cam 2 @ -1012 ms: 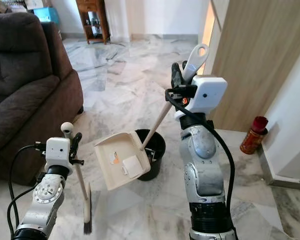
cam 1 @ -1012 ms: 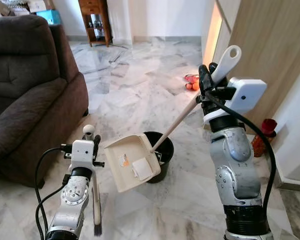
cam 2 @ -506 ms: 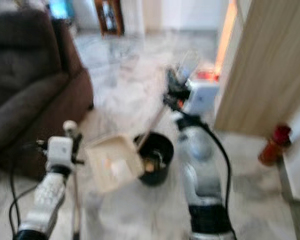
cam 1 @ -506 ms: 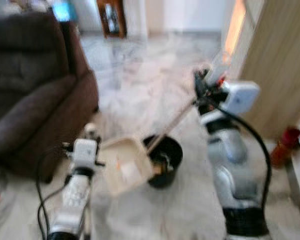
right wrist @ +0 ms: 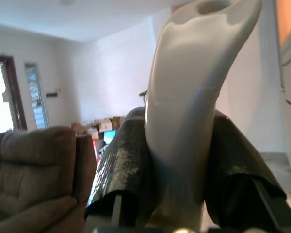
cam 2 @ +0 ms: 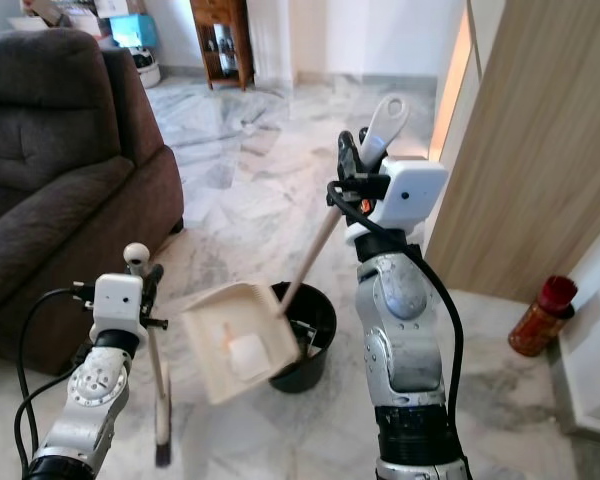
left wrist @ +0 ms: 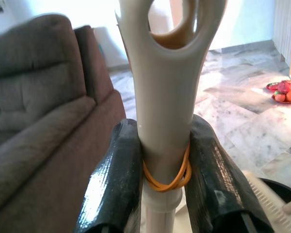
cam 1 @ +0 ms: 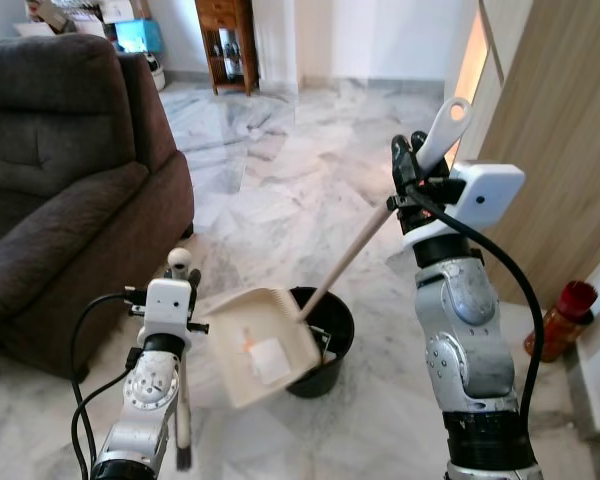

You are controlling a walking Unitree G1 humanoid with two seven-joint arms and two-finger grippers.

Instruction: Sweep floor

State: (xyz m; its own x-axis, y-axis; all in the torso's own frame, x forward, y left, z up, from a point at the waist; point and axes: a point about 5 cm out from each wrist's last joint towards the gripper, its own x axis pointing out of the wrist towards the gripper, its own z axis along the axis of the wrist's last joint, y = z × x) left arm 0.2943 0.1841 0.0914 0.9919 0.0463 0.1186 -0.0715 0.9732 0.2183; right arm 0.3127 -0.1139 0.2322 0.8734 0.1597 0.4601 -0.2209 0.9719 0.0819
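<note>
Dustpan [cam 1: 263, 345] hangs tilted over the near-left rim of the bin [cam 1: 325, 340], its long handle [cam 1: 355, 250] running up and to the right, away from the robot, to the right gripper [cam 1: 412, 172]. That gripper is clamped on the handle just below its looped end, both fingers [right wrist: 121, 170] pressed against the pale plastic. The pan's open mouth faces near and left, with a white scrap and an orange bit lying inside it. The bin stands on the marble floor [cam 1: 280, 190], centre of the scene, between the two arms.

The left gripper [cam 1: 180, 285] grips the broom [cam 1: 183, 400], whose stick stands nearly upright, knob at the top and bristles down near the floor at the near left. Its fingers [left wrist: 114, 184] close on the stick where an orange rubber band [left wrist: 166, 177] is wrapped.

A brown sofa [cam 1: 60, 180] fills the left side. A red bottle [cam 1: 558, 320] stands at the right by the wooden panel [cam 1: 560, 130], and a wooden cabinet [cam 1: 230, 40] sits at the far wall.
</note>
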